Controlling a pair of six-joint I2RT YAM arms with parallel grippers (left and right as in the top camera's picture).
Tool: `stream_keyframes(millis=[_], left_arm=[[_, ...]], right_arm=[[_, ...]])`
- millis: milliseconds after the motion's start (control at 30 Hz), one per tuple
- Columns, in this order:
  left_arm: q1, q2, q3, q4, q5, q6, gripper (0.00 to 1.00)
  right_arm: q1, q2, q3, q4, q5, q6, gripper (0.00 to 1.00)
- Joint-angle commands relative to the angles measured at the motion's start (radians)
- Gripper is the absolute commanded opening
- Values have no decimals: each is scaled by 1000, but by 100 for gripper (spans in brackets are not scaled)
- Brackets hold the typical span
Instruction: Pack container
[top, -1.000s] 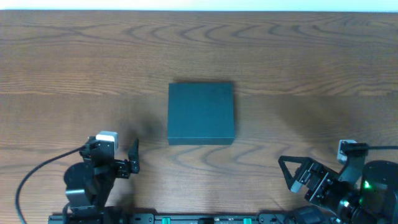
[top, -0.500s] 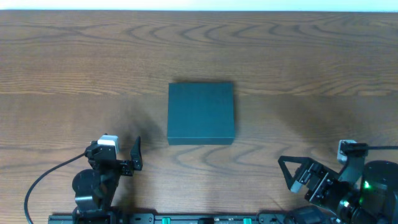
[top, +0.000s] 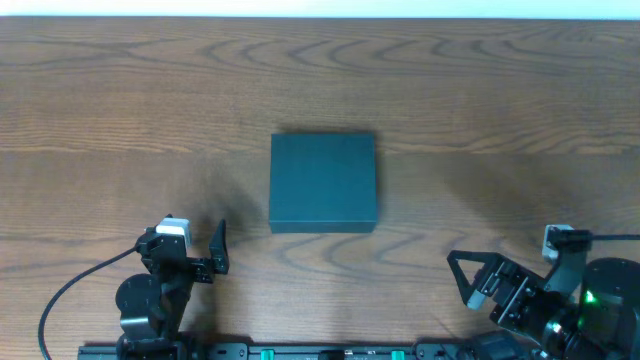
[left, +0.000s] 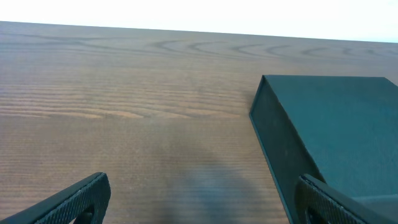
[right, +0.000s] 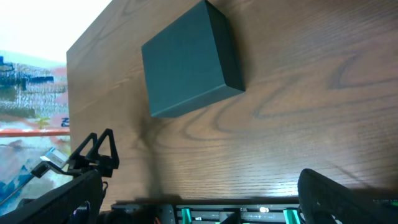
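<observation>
The container (top: 323, 184) sat closed at the centre of the counter (top: 120, 90), its lid flat and level with no gap visible along the edges. No items for packing appeared anywhere in the three views, so I could not tell whether it had been filled.

My left tool (top: 196, 247) rested at about 8 o'clock from the container, jaws spread wide and gripping nothing; in the left wrist view both fingers framed bare counter, with the container's near corner ahead at 2 o'clock. My right tool (top: 470, 280) sat at about 4 o'clock, well apart from the container, jaws likewise spread and empty.

Judged from this layout, the task stood at one of its two ends: either no step had begun, or packing and lid closure were complete and both arms stood parked. Neither tool touched the container.
</observation>
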Motion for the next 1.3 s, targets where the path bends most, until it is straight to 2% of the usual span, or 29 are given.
stream_keyframes(millis=[0,200,367,467,567,633,700,867,1167,1267], left_arm=[[2,-8,-23,1,-15,-6,95],[2,-8,-23,1,-15,-6,95],[2,-8,-23,0,-15,-6,95],[2,-8,-23,1,-15,-6,95],[2,-8,-23,1,-15,-6,95],[2,-8,-23,1,-15,-6,95],[2,-8,-23,1,-15,-6,95],[2,-8,-23,1,-15,-6,95],[2,-8,-23,1,-15,-6,95],[2,-8,-23,0,-15,-6,95]], right_arm=[[3,0,5,-1,0,6,99],[3,0,5,0,0,6,99],[3,0,-5,4,333,-30,99],[8,-21,-60,87,476,-140,99],[8,-101,-212,328,427,-389,99],[8,-166,-349,491,377,-499,99],[7,-235,-496,591,379,-511,99],[6,-404,-799,707,381,-497,99],[1,-621,-1039,725,380,-494,99],[1,-634,-1080,715,370,-495,99]])
